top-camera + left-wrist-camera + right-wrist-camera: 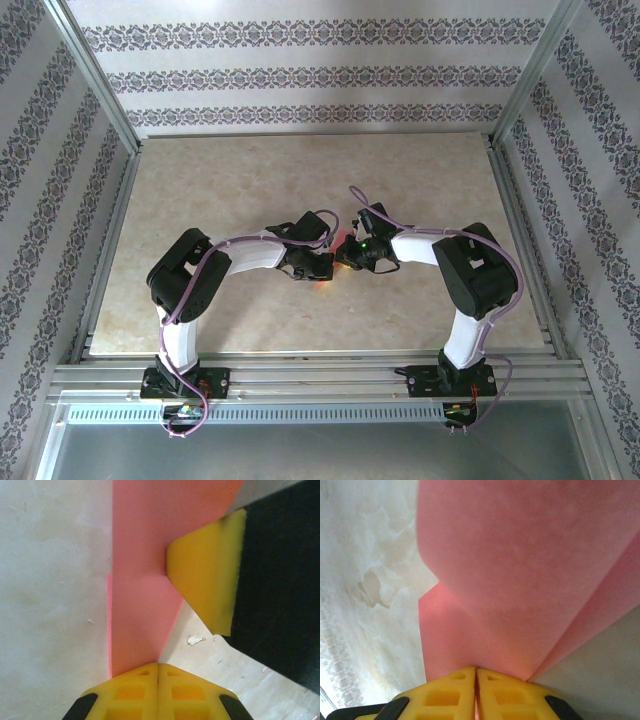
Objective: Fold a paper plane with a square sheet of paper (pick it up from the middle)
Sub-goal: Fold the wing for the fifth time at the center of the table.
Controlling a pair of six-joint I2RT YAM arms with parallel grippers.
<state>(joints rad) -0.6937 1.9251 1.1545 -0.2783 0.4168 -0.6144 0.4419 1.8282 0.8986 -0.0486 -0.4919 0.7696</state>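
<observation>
Near the middle of the surface (250,190) the two arms meet tip to tip, and between them sits the square sheet of paper (142,545), salmon-pink and no longer a plain flat square. The left pincer (158,672) is closed with its yellow fingers pressed together, the lower end of the paper pinched between them. The right pincer (476,675) is still slightly open at the paper, and one of its fingers (207,575) bears against the sheet's right edge in the left wrist view.

The paper shows more than one layer. A thin offset edge runs down its left side, a slanted edge cuts across its lower right, and from the right wrist an upper flap curves over a second layer beneath. I judge that at least one fold is made, perhaps a diagonal one.

No narrow pointed dart with a centre crease is to be seen, so the work looks early to midway. Further folds and firm creasing likely remain. Whether the paper lies flat or is lifted, I cannot tell.
</observation>
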